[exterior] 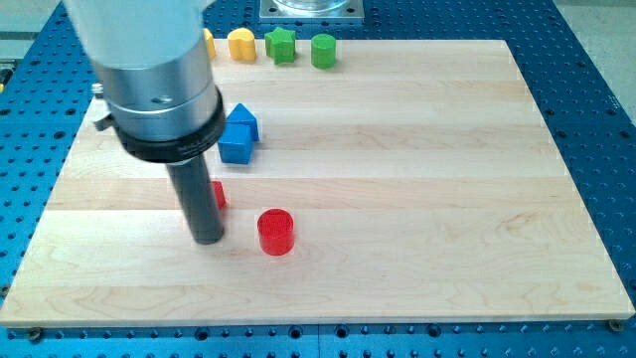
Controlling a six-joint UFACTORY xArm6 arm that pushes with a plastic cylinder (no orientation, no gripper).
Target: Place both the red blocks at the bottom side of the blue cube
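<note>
Tool end noted first: no claw is fitted, so there are no jaws to be wide, narrow or holding; the arm ends in a straight dark rod, and my tip point(207, 240) rests on the board with nothing gripped. Wooden board point(417, 179) is the largest item, a pale plank surface lying on a blue perforated table point(596, 89). Next in size is the arm's grey cylindrical housing point(159, 80), which fills the view's upper left and hides part of the board behind it. Below it the rod descends to the tip, which stands just to the view's left of the red cylinder point(275, 232), near it but apart. A second red block point(218, 194) shows only as a sliver at the rod's right edge; its shape cannot be made out, and whether the rod touches it cannot be told. Blue cube point(237, 146) sits above both red blocks in the view, just right of the housing, with a second blue block point(241, 119) of pointed outline touching it on the upper side. Along the board's top edge stand four small blocks in a row: a yellow block point(209, 43) mostly hidden by the housing, a yellow block of rounded outline point(241, 44), a green block of irregular outline point(281, 45), and a green cylinder point(323, 50).
</note>
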